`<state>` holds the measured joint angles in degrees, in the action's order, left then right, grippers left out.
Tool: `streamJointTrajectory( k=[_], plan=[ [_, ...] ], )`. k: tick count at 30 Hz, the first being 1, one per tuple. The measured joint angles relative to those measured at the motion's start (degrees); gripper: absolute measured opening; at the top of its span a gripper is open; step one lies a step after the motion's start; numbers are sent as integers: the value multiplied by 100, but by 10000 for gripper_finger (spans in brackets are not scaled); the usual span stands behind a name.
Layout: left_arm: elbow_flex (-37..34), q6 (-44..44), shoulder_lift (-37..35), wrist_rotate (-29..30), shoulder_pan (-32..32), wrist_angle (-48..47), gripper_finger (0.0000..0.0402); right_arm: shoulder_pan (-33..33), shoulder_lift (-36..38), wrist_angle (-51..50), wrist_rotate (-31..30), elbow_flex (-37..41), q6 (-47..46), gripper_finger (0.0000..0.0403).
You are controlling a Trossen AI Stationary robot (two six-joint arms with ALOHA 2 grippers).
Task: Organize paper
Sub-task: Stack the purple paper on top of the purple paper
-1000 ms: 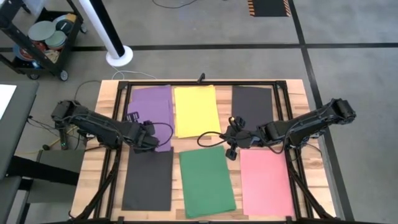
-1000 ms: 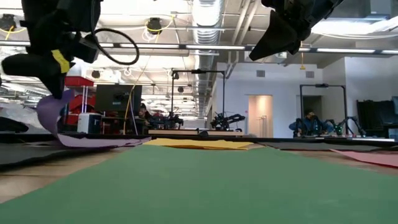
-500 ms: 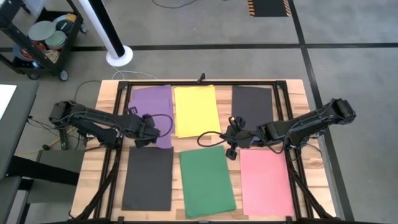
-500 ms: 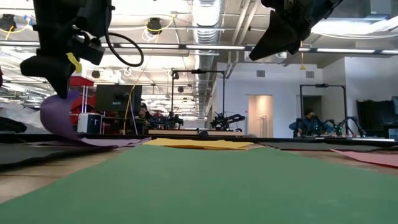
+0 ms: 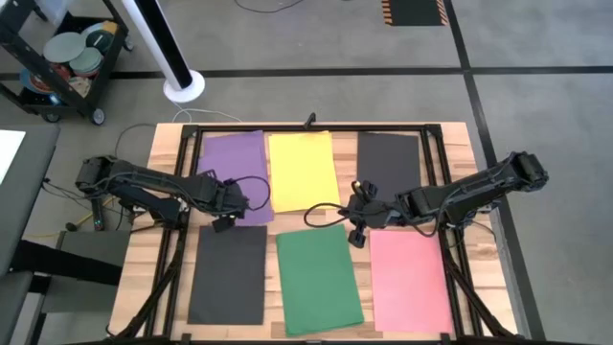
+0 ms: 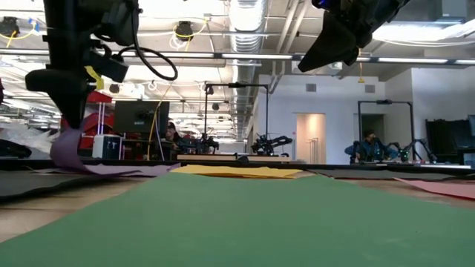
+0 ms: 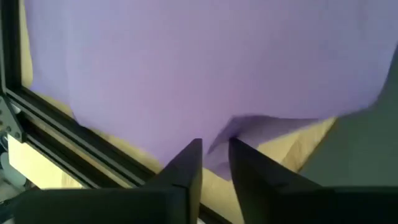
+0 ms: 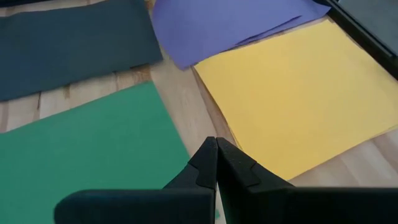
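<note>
My left gripper [image 7: 214,163] stands slightly parted over the near edge of the purple paper [image 5: 235,177], just beside the near black sheet. I judge that curled edge could snag and drag askew. Right gripper [image 8: 216,163] is closed, empty.

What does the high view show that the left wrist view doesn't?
Only the high view shows the yellow paper, green paper, pink paper, the far black sheet and the right gripper, shut, hanging over the table's middle. Only the left wrist view shows the left gripper with a narrow gap between its fingers at the sheet's curled edge. Both show the purple paper and the near black sheet.
</note>
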<state>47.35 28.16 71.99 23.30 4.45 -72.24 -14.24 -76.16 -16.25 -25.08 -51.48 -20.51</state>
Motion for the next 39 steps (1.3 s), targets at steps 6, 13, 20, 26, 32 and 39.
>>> streamJointTrajectory(
  k=[6, 13, 20, 26, 32, 39],
  plan=[
    [-2, 11, 0, -28, -1, -62, 110, 0, 0, -3, 0, 0, 0, 0],
    [-2, 111, 0, -30, -1, -126, 112, 0, 0, -3, 29, 0, 0, 0],
    [-2, 323, 0, -571, 8, -176, 147, 0, 0, -9, 131, 0, 0, 0],
    [-2, 556, 0, -945, 249, -105, 180, -2, 0, -76, 131, 0, 2, 0],
    [-2, 973, 0, -964, 512, 86, 150, -2, 0, -175, 129, 0, 0, 0],
    [-2, 1505, -4, -1152, 898, 346, 70, -2, 0, -175, 129, 0, 4, 0]
  ],
)
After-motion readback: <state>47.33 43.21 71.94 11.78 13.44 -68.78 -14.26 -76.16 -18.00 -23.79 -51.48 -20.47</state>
